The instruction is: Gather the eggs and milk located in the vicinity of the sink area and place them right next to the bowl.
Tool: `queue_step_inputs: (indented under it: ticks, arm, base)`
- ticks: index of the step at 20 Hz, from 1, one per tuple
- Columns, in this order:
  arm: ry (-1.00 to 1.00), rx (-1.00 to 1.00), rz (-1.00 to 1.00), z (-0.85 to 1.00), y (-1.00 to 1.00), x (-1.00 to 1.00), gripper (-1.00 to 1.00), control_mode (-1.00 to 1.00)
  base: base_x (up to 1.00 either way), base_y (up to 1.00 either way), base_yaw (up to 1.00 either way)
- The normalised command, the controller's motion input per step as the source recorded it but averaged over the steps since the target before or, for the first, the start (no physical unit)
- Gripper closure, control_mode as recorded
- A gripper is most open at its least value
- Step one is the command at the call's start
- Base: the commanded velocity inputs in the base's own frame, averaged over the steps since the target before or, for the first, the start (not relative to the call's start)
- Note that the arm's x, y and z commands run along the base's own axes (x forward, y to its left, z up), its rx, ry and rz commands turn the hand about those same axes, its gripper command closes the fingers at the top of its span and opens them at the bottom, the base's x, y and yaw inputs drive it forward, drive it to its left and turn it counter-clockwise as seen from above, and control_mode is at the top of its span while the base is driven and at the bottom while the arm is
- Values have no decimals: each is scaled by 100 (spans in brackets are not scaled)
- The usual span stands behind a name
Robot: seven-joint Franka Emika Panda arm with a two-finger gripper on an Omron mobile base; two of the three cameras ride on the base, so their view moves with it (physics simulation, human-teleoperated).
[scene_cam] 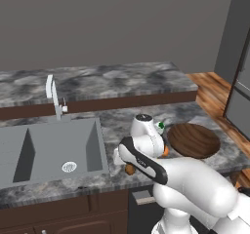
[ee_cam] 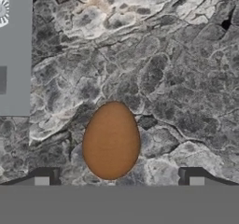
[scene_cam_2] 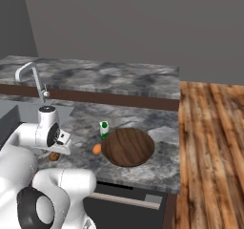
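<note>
Gripper hangs over the counter w/ jaws wide apart and nothing held; the brown egg lies directly below, between the two fingertips in the hand view, slightly nearer the left tip. Egg's long axis runs up-down in that view, i.e. across the line joining the tips, so the jaws would close on its narrow waist, which looks like the grip to go for. A straight descent seems all that's needed; little or no wrist turn.

From the right base view, the brown egg rests on the counter beneath the wrist, just right of the sink and well apart from the bowl. The orange egg already sits just beside the bowl's left rim, and the milk stands upright close by, at the rim's upper left. Judging by that, the brown egg is the last item to fetch. Risk: a round egg may roll or squirt out if the tips land off-centre.
</note>
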Motion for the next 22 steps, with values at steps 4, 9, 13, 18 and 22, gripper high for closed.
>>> queue_step_inputs:
  ticks: [4, 9, 13, 18, 22]
  arm:
    - [0, 0, 0, -19, 0, 0, -100, -100]
    - [0, 0, 0, -36, 0, 2, -100, -100]
    - [0, 0, 0, -15, 1, 7, -100, -100]
    - [0, 0, 0, -1, 1, 0, -100, -100]
    - [0, 0, 0, 0, 0, 0, 100, -100]
  base:
    - [0, 0, 0]
    - [0, 0, 0]
    - [0, 0, 0]
    - [0, 0, 0]
    - [0, 0, 0]
